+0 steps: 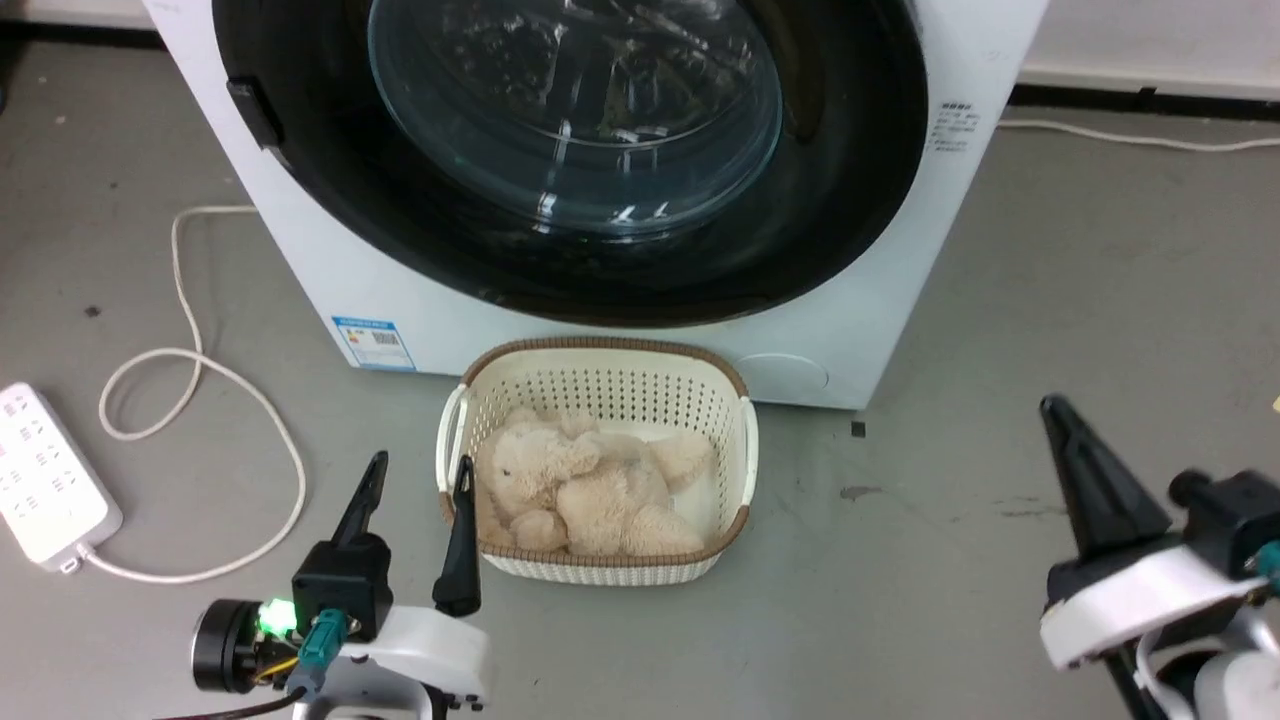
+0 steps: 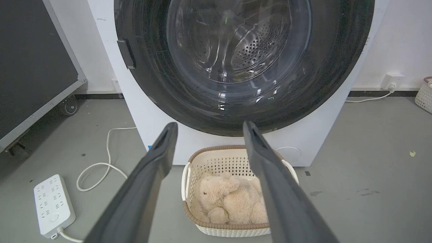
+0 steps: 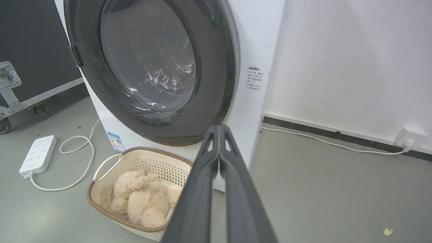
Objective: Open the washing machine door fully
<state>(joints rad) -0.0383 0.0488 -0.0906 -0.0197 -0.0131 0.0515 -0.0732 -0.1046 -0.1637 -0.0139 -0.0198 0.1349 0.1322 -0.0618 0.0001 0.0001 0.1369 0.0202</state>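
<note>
Washing machine [image 1: 300,230] standing on grey floor [image 1: 1050,300], white front facing the robot. Washing machine door [image 1: 830,200] sitting flush against the front, looking shut; the black ring is covering nearly the full width of the mach. Glass bowl [image 1: 575,110] bulging out at centre, w/ perforated steel drum showing through it in left wrist view. Small dark handle tab [image 1: 255,110] sticking out on door's left rim. Blue label [image 1: 373,342] showing at lower left corner of the mach.

L gripper [image 1: 420,460] hovering low at lower left of head view, fingers spread wide, gripping nothing. One fingertip is overlapping the basket's left edge in head view; contact can't be told. In left wrist view L gripper [image 2: 210,125] is pointing at door's lower rim, well apart from it.

R gripper [image 1: 1055,415] hanging at lower right, over bare floor, well apart from mach. In right wrist view R gripper [image 3: 218,128] is showing both fingers pressed together tip to tip, nothing btwn them.

Cream basket [image 1: 600,350] sitting on floor just in front of mach, under the door. Beige plush bear [image 1: 580,480] lying inside it.

White power strip [image 1: 40,470] lying at far left, its cord [image 1: 190,360] looping across floor toward mach.
</note>
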